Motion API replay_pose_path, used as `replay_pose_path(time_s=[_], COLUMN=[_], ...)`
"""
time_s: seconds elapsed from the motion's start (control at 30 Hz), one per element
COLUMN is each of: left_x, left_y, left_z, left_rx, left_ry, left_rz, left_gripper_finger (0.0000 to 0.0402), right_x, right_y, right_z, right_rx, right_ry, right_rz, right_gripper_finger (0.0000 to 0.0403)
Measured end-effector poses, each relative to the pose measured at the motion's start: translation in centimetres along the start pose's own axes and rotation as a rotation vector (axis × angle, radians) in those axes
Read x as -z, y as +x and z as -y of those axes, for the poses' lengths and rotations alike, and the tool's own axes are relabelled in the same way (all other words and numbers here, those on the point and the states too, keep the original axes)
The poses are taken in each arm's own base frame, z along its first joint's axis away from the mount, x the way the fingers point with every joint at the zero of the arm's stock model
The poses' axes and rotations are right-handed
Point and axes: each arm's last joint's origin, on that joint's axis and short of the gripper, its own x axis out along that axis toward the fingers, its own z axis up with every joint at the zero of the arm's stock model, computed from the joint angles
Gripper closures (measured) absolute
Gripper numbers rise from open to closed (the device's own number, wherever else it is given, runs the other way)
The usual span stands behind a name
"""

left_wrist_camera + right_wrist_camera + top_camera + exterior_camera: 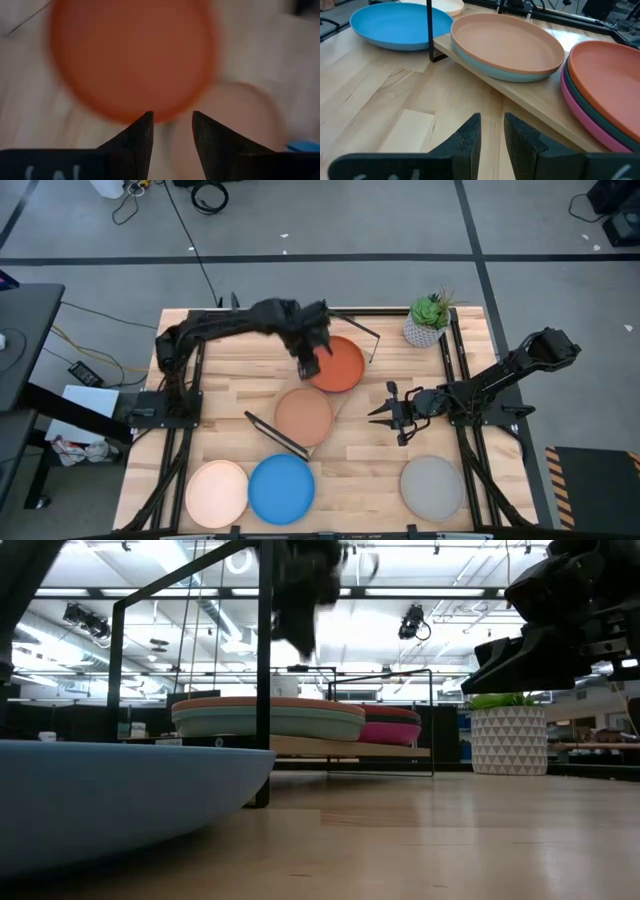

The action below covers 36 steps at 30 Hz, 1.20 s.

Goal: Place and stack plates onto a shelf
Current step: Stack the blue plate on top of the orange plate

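The shelf (530,97) stands slantwise on the table's middle. On its far end an orange-red plate (340,365) tops a teal and a magenta plate (580,120). On its near end a terracotta plate (303,416) lies on a pale blue plate (485,70). My left gripper (308,362) hovers open and empty above the orange-red plate's edge (130,55). My right gripper (384,412) is open by a narrow gap and empty, low over the table to the right of the shelf, pointing at it (492,120). Cream (217,493), bright blue (281,488) and grey (432,486) plates lie on the table near its front edge.
A potted plant (427,320) in a white pot stands at the far right of the table. The shelf's black wire legs (429,30) rise at its ends. In the low view the bright blue plate (110,790) fills the near left. Bare wood lies between the shelf and the grey plate.
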Motion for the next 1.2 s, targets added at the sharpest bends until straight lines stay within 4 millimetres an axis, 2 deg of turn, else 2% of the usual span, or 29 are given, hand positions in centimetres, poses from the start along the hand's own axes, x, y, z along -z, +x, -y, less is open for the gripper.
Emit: replay_pose_path(time_s=[0.13,0.27,0.4,0.5,0.57,0.67,0.83,0.9,1.03,1.2], left_x=[0.7,2.7,6.3,9.8,12.4,16.1,20.6,21.8,23.5,24.5], left_y=[-2.5,-5.7,-7.2,-7.1,-6.5,-4.8,-1.8,-0.5,2.1,4.5], left_z=[6.5,13.5,19.7,23.6,25.5,27.2,27.5,27.3,27.0,27.8], left_rx=[0.09,0.246,0.281,0.225,0.154,0.056,-0.049,-0.072,-0.055,0.099], left_ry=[0.183,0.25,0.221,0.158,0.115,-0.005,-0.237,-0.285,-0.248,-0.174], left_rz=[0.108,0.216,0.202,0.167,0.145,0.109,-0.019,-0.055,-0.094,-0.049], left_gripper_finger=[0.026,0.026,0.026,0.026,0.026,0.026,0.026,0.026,0.026,0.026], right_x=[0.0,0.0,-0.2,-0.5,-0.8,-1.1,-1.5,-1.5,-1.7,-1.9], right_y=[0.0,0.0,0.0,0.0,0.0,-0.1,-0.1,-0.1,-0.2,-0.2], right_z=[0.0,0.0,0.0,0.1,0.2,0.2,0.4,0.5,0.9,1.3], right_rx=[0.003,0.003,0.007,0.014,0.02,0.03,0.084,0.134,0.234,0.263], right_ry=[-0.006,-0.011,-0.034,-0.069,-0.096,-0.141,-0.216,-0.24,-0.276,-0.302], right_rz=[-0.001,0.005,0.019,0.05,0.076,0.109,0.14,0.129,0.125,0.138], right_gripper_finger=[0.0312,0.0312,0.0312,0.0312,0.0312,0.0312,0.0312,0.0312,0.0312,0.0312])
